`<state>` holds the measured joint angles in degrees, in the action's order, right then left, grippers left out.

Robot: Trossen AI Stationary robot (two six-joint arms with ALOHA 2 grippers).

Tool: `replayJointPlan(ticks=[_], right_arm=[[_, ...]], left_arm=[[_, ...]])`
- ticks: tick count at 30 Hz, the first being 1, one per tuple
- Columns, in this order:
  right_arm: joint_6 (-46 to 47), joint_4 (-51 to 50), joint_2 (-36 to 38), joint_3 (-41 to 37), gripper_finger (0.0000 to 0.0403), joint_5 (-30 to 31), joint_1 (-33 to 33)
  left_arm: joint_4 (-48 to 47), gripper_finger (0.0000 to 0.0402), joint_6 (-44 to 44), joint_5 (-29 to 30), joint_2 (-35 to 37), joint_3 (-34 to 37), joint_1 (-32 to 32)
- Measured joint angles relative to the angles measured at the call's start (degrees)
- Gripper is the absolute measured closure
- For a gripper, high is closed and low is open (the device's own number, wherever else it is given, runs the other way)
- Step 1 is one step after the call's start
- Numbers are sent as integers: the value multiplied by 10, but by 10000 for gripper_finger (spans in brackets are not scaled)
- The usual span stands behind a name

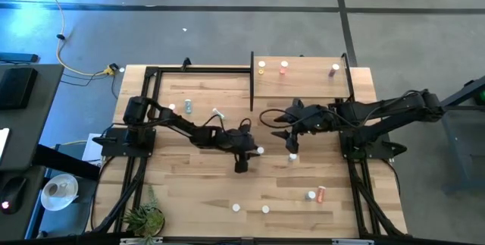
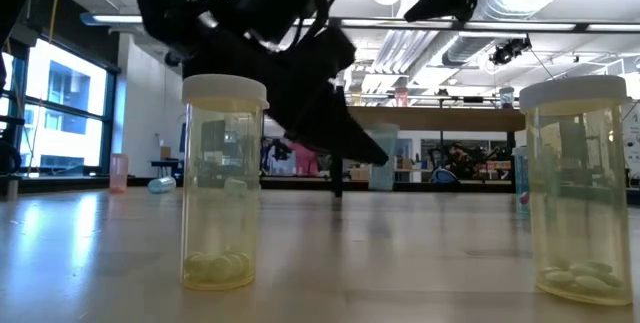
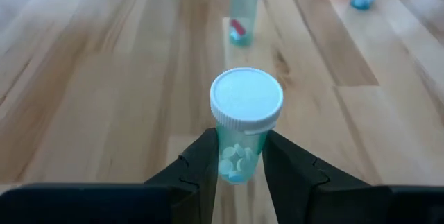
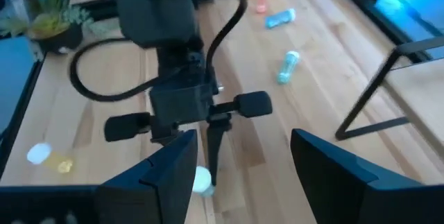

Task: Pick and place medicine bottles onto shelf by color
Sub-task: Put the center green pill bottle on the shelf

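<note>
The left gripper's (image 3: 239, 172) two dark fingers (image 3: 201, 168) pinch a teal bottle (image 3: 243, 123) by its body, white cap free above them, pale tablets showing through the wall; in the high view this gripper (image 1: 242, 159) sits near the table's centre with the white cap (image 1: 260, 151) just at its 2 o'clock. The right gripper (image 1: 292, 148) is just past that, at the left gripper's 1 to 2 o'clock, its fingers (image 4: 170, 172) spread wide with nothing between them, pointing toward the left arm. The shelf (image 1: 303, 86) lies at 12 o'clock from the right gripper, at the table's far right corner, carrying a yellow bottle (image 1: 261, 66), a pink-red bottle (image 1: 284, 66) and a purplish bottle (image 1: 334, 68) along its far edge. On the table (image 1: 189, 192), more bottles are scattered: a teal one (image 1: 187, 106) lies at 10 o'clock from the left gripper, a teal and a pink-red one (image 1: 316, 194) lie together at 5 o'clock, and two yellow bottles (image 1: 250, 208) stand at 6 o'clock near the front edge, upright in the low view with tablets at the bottom.
</note>
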<state>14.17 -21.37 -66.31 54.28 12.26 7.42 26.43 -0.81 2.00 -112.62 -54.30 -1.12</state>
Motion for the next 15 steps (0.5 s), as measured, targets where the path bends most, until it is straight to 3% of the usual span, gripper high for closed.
replayJointPlan(ticks=[5,15], right_arm=[[-27,-2,-21,0,179,-44,1],[-42,-15,-47,0,179,-73,1]], left_arm=[[-48,307,39,4,0,-49,8],[-104,307,76,45,0,-110,12]])
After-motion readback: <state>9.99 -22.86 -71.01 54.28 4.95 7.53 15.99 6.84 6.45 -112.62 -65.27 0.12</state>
